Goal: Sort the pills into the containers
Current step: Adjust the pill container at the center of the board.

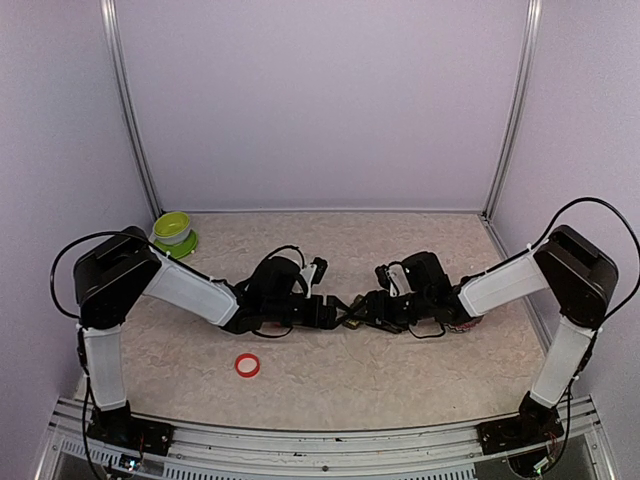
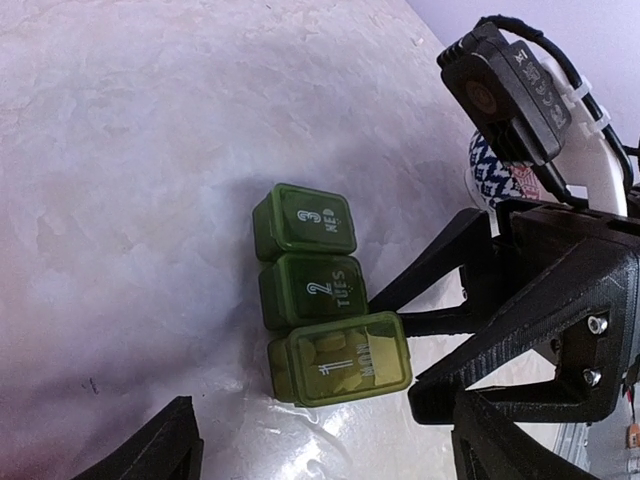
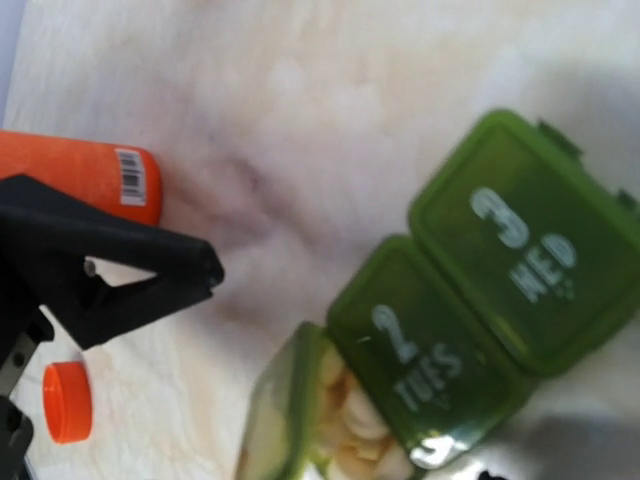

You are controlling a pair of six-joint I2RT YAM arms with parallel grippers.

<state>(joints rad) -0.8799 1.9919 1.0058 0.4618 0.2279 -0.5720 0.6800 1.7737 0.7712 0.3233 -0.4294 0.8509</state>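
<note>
On your desk (image 2: 120, 150), pale, marbled, smooth, faint sheen, you have: containers (image 2: 312, 292), translucent green plastic, glossy lids; orange bottle (image 3: 70, 175), smooth plastic, paper label.

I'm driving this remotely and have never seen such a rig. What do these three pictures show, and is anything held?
Two robot arms, each ending in a two-finger gripper. The overhead picture shows them meeting mid-table: left gripper, right gripper. The other two pictures come from wrist cameras. Between the grippers sits a row of three green pill boxes: WED and TUES shut, MON box ajar with pale pills inside. Also on the table: orange bottle, orange cap, red ring, lime bowl. Both grippers look open; nothing is held.
</note>
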